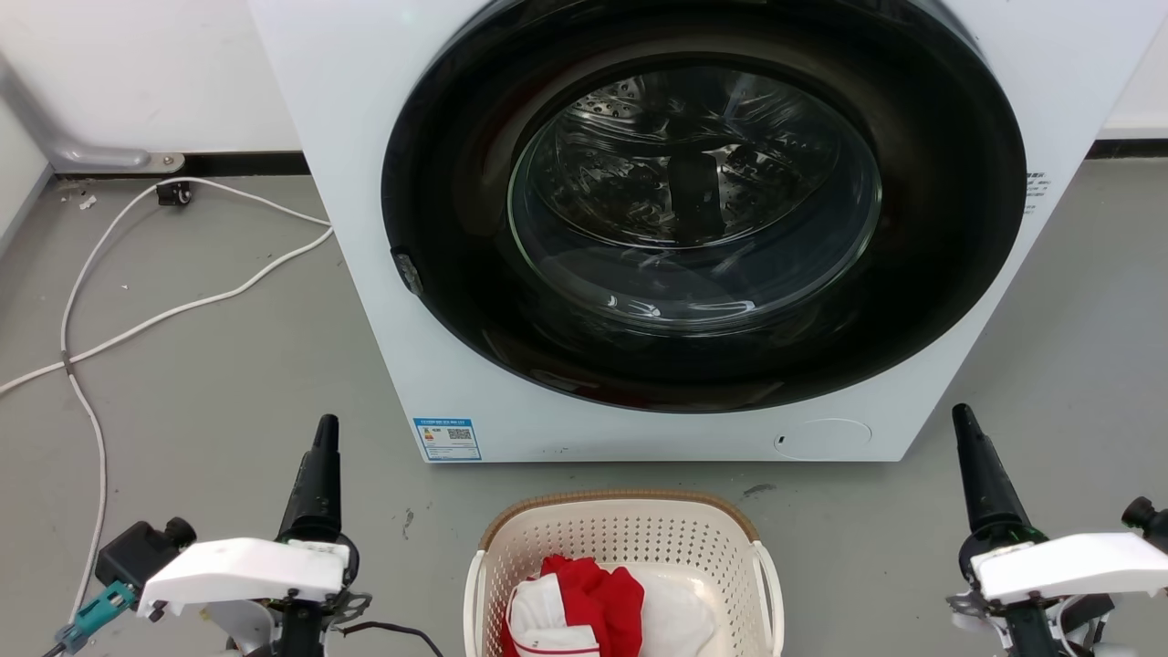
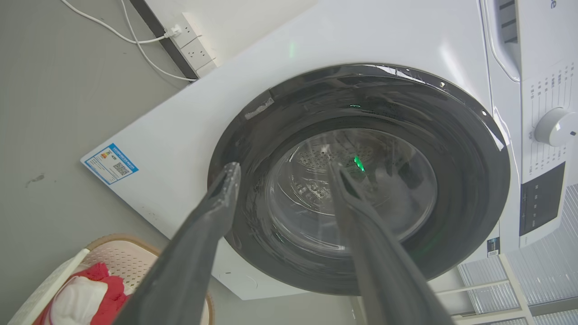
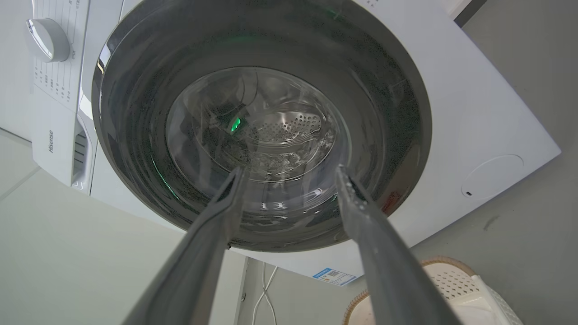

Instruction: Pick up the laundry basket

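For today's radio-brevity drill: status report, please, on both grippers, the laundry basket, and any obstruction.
Left gripper open, empty; right gripper open, empty. Laundry basket on floor between them, untouched, clothes inside. Washing machine behind it; nothing blocking.

**Plastic, glass, steel and cloth**

The laundry basket (image 1: pixel 620 538), bottom centre of the head view, is matt cream plastic punched with small holes. Its rim (image 1: pixel 620 498) has a brown woven-look trim, and soft red and white cloth (image 1: pixel 593 598) lies inside. The washing machine (image 1: pixel 365 228) has a smooth white casing. Its door ring (image 1: pixel 438 182) is glossy black, the window (image 1: pixel 693 255) reflective glass, and the drum (image 1: pixel 630 96) shiny perforated metal. The floor (image 1: pixel 210 392) is matt grey and lightly scuffed. The left pincer (image 2: pixel 284 168) and right pincer (image 3: pixel 290 170) have dull dark grey fingers.
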